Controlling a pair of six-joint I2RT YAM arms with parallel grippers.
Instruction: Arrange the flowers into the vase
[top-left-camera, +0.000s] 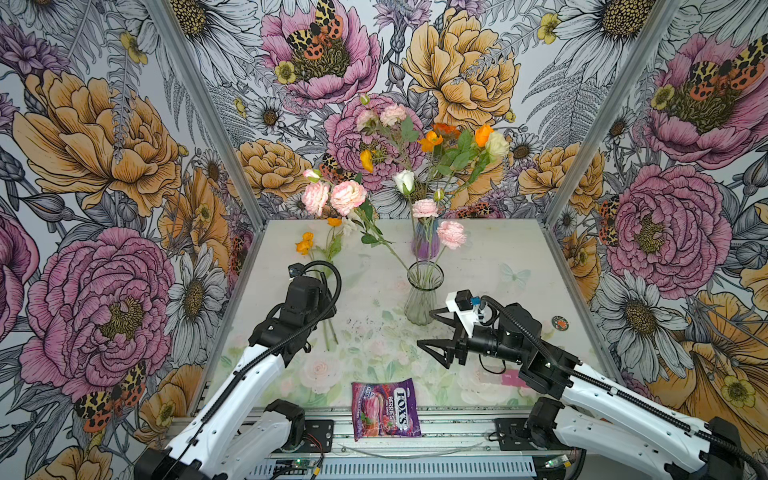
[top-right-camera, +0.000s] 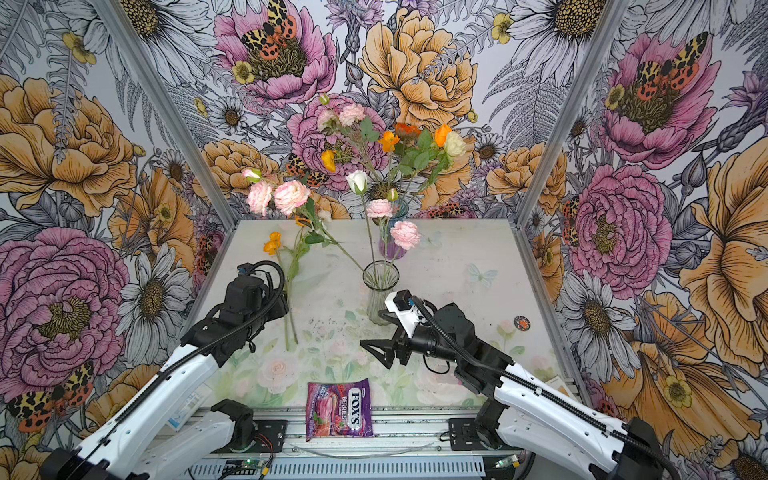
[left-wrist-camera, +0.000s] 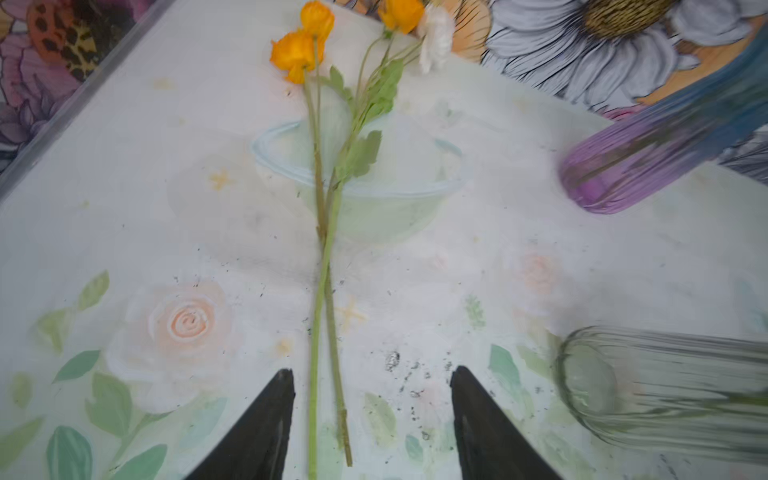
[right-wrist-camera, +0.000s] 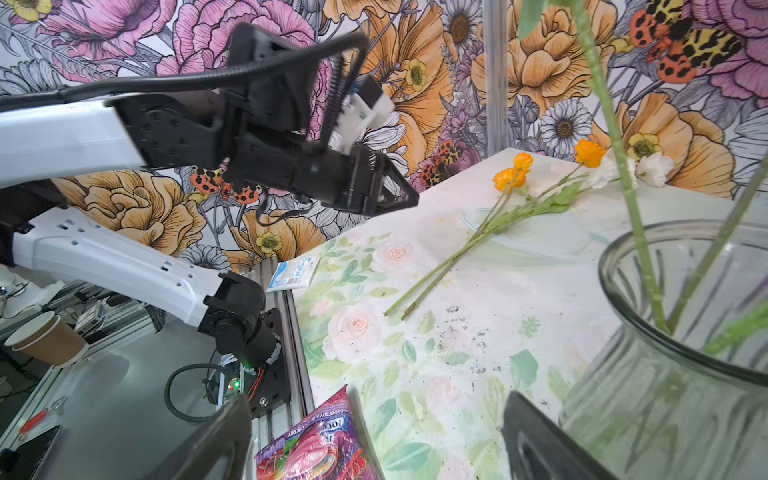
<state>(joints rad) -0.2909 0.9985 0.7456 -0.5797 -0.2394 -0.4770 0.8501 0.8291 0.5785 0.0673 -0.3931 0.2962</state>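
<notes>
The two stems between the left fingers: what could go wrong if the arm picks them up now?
1. The two stems lie side by side between the open left fingers, nearer to one of them; closing may catch both, or push one aside.
2. The open right fingers stand close beside the clear vase, whose flowers lean far out; a bump could tip it.

Tabletop (top-left-camera: 478, 241): clear vase (top-left-camera: 424, 299), purple vase (top-left-camera: 424, 245), orange flowers (top-left-camera: 305, 243) (flat), candy bag (top-left-camera: 384, 409).
</notes>
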